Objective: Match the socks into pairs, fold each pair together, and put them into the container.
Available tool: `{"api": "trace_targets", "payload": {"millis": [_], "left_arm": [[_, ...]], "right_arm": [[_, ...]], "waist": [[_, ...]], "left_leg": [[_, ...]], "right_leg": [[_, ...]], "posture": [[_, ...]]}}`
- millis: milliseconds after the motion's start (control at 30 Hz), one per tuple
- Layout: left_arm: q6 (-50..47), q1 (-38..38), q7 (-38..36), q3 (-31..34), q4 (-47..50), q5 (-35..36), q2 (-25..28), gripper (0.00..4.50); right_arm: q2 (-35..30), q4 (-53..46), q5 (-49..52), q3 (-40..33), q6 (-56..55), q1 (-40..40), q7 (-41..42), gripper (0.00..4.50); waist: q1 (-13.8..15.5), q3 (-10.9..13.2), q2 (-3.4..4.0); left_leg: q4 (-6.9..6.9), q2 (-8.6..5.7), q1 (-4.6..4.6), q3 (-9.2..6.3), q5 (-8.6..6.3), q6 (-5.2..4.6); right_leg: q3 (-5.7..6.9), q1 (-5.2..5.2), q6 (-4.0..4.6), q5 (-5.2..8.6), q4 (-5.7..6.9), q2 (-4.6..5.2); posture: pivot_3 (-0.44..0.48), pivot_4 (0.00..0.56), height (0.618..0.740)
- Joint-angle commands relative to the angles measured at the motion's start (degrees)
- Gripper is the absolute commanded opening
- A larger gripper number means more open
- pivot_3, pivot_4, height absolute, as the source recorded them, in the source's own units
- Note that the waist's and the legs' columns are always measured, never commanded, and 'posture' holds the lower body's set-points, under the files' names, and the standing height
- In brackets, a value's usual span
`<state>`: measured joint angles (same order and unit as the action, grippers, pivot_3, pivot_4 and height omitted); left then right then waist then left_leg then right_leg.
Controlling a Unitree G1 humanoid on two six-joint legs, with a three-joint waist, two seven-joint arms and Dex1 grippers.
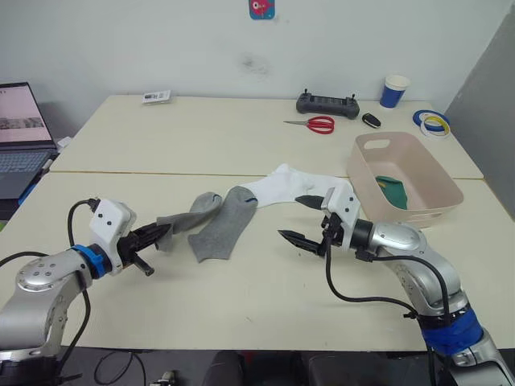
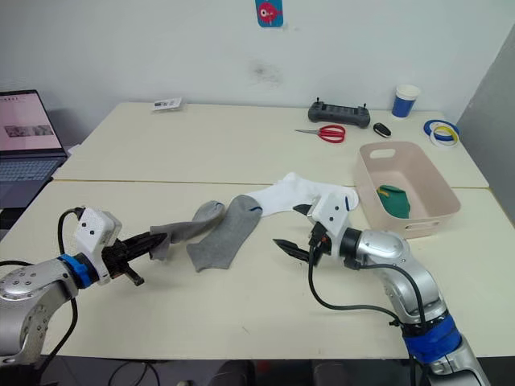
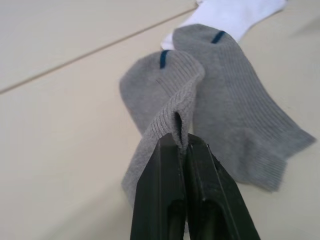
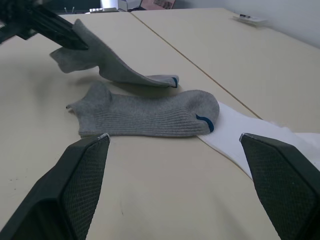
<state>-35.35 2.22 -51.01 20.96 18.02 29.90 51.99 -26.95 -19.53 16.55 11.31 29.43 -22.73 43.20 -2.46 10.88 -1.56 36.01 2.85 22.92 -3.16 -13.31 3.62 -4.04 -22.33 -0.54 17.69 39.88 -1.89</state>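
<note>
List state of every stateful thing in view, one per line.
Left pincer: shut on the lifted grey sock, cuff end raised.
Right pincer: open, holding nothing.
Second grey sock: flat on the table.
White socks: lying flat, unfolded.
Pink tub: upright, green sock inside.
Scissors: closed.
Laptop: open, screen on.

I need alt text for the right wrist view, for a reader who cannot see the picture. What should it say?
A grey sock with a blue mark lies flat on a beige table, its toe overlapping a white sock, framed by the right gripper's two open black fingers. Behind it, the left gripper lifts a second grey sock by one end.
</note>
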Motion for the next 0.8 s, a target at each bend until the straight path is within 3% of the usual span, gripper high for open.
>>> {"api": "trace_targets", "payload": {"millis": [33,133,233,467,600,800], "left_arm": [[-13.44,-2.62,0.76,2.33,12.93,12.65,3.66,0.03],[-24.25,-7.77,9.41,-2.5,18.12,22.1,-0.56,0.03],[-30.33,-12.28,19.97,-8.9,19.13,25.85,-10.13,0.03],[-25.68,-16.88,31.58,-24.51,10.3,12.35,-25.41,0.03],[-21.24,-18.33,30.88,-26.75,7.31,10.52,-31.56,0.99],[-23.02,-19.6,25.46,-24.23,8.2,13.34,-28.85,3.02]], "right_arm": [[-1.22,-0.95,1.61,-1.86,-1.05,-0.54,2.09,4.5],[-3.13,0.25,1.61,-2.55,-1.92,-0.46,4.04,4.5],[-5.05,2.11,1.05,-3.41,-3.08,-0.77,5.58,4.5],[-8.92,3.73,0.67,-5.71,-4.2,-0.43,6.8,4.5],[-10.41,3.61,1.04,-7.15,-3.99,0.56,7.09,4.5],[-12.1,4.22,1.04,-8.79,-4.5,2.16,7.57,4.5]], "waist": [[0.26,0.03,0.05],[0.59,0.07,0.13],[0.58,0.07,0.12],[0.5,0.09,-0.02],[0.63,0.09,-0.02],[0.45,0.09,-0.02]], "left_leg": [[-0.01,-0.04,-0.01,0.0,0.0,0.0],[0.03,-0.16,-0.02,0.05,0.0,0.0],[0.11,-0.22,-0.05,0.14,0.0,0.0],[0.21,-0.21,-0.09,0.11,0.01,0.0],[0.2,-0.19,-0.05,0.08,0.01,0.01],[0.18,-0.23,-0.06,0.11,0.01,0.01]], "right_leg": [[0.01,0.01,0.0,0.0,0.0,0.03],[-0.02,0.09,-0.04,0.0,-0.02,0.07],[-0.02,0.15,-0.2,-0.09,-0.04,0.04],[-0.06,0.15,-0.26,-0.16,0.04,-0.05],[-0.07,0.14,-0.23,-0.17,0.04,-0.06],[-0.07,0.14,-0.25,-0.15,0.03,-0.06]], "posture": [[0.0,0.15,0.74],[0.0,0.15,0.74],[0.0,0.15,0.74],[0.0,0.15,0.74],[0.0,0.15,0.74],[0.0,0.15,0.74]]}}
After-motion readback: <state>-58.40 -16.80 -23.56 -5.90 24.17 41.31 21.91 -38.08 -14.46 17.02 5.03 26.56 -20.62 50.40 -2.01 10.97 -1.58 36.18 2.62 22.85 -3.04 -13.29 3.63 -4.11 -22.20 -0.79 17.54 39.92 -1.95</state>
